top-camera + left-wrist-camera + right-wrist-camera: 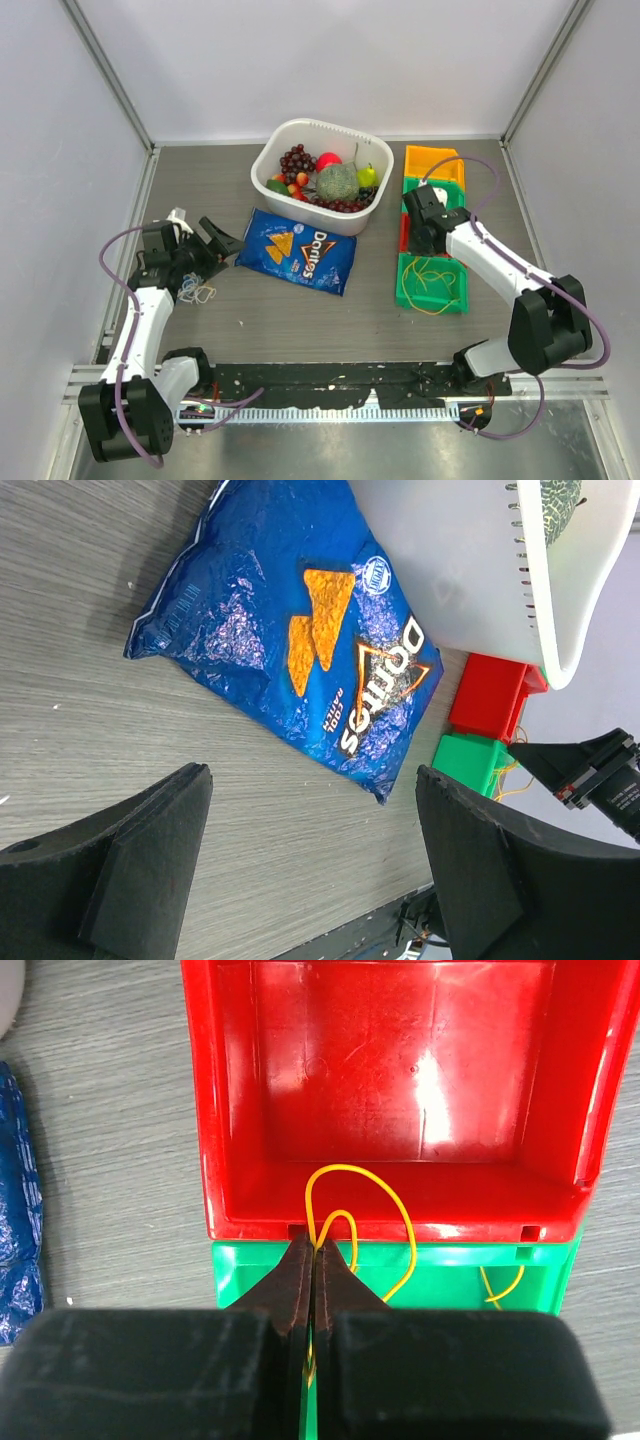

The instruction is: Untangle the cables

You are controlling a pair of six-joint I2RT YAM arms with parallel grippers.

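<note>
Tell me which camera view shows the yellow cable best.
The top external view: it shows most of the yellow cable as a loose bunch in the green bin. The right wrist view shows only its loops and some strands against the red and green bins, pinched by the shut right gripper. The left wrist view shows just a few strands.

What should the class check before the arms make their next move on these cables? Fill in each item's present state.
1. Right gripper jaws shut on yellow cable: ok.
2. Yellow cable clear of green bin: not ok, strands trail into it.
3. Left gripper jaws open, empty: ok.
4. Pale cable bunch untangled: cannot tell, too small.
5. Doritos bag apart from left jaws: ok.
</note>
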